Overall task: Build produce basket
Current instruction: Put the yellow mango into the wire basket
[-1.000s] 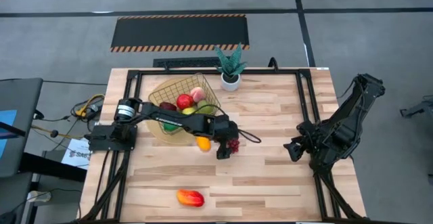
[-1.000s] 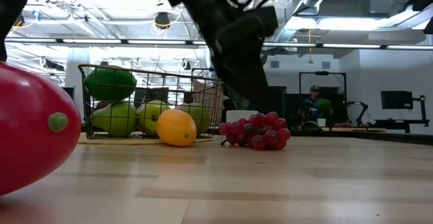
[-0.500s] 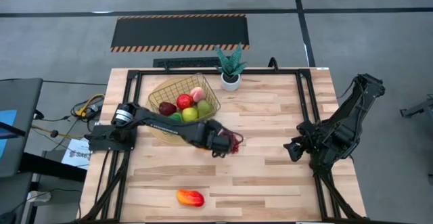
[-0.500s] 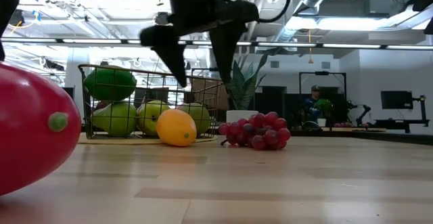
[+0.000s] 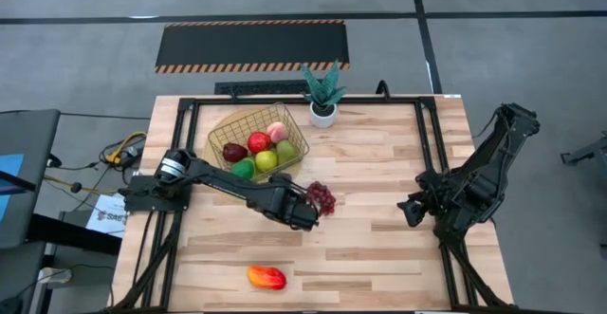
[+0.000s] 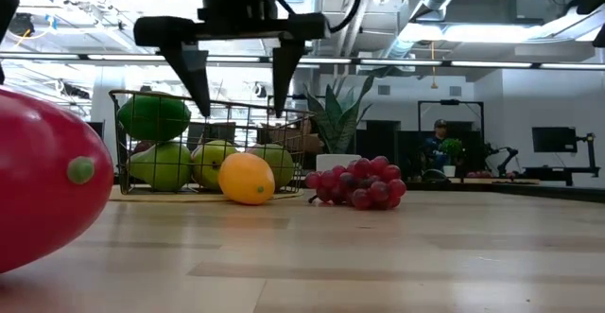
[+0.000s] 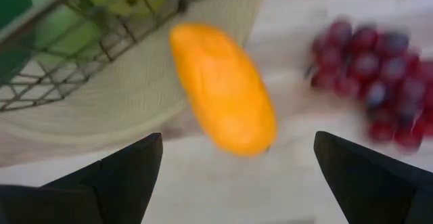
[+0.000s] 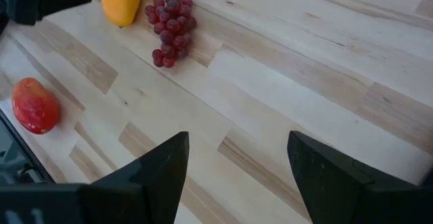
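The gold wire basket (image 5: 256, 141) stands at the far left of the table on a cream mat and holds several fruits. A yellow-orange mango (image 7: 223, 88) lies on its side on the table beside the basket's near right corner; it also shows in the low view (image 6: 247, 178). In the high view my left arm hides it. Purple grapes (image 5: 321, 197) lie on the table to the mango's right. A red-orange mango (image 5: 266, 277) lies near the front edge. My left gripper (image 6: 241, 81) is open above the yellow-orange mango, one finger on either side, touching nothing. My right gripper (image 8: 237, 139) is open and empty at the table's right.
A small white pot with a spiky green plant (image 5: 323, 105) stands at the far edge, right of the basket. A black frame (image 5: 422, 143) runs around the table. Bare wood lies between the grapes and my right arm (image 5: 465, 191).
My left gripper has gone from above the grapes toward the table's left, over the yellow-orange mango. It has turned about its wrist, and both fingers now show side by side in the low view. The fruits have not moved.
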